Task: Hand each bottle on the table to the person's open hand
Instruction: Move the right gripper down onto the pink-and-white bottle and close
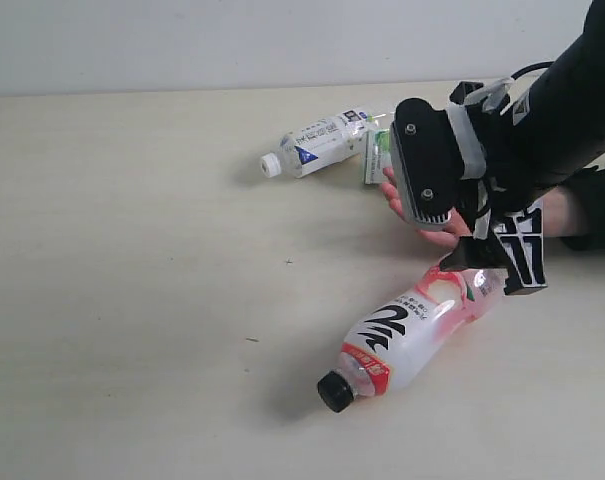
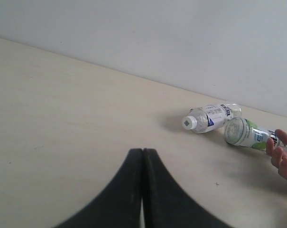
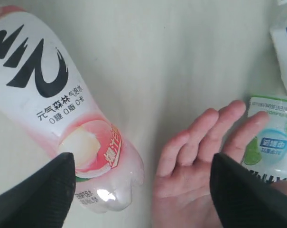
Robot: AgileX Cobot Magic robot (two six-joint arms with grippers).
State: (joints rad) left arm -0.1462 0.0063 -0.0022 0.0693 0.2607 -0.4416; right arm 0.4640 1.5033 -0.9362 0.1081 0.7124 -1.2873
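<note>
Clear plastic black-capped bottle (image 1: 407, 335) looks light, slick, squashable, best gripped mid-label; right gripper (image 3: 141, 166) jaws gape open, left gripper (image 2: 142, 156) jaws closed.

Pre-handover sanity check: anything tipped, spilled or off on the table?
No spill or damage visible. All three clear plastic bottles in view lie on their sides: black-capped pink-red-label bottle beside the person's open hand, green-label bottle by its fingertips, white-capped white-blue-label bottle beyond. Palm empty.
</note>
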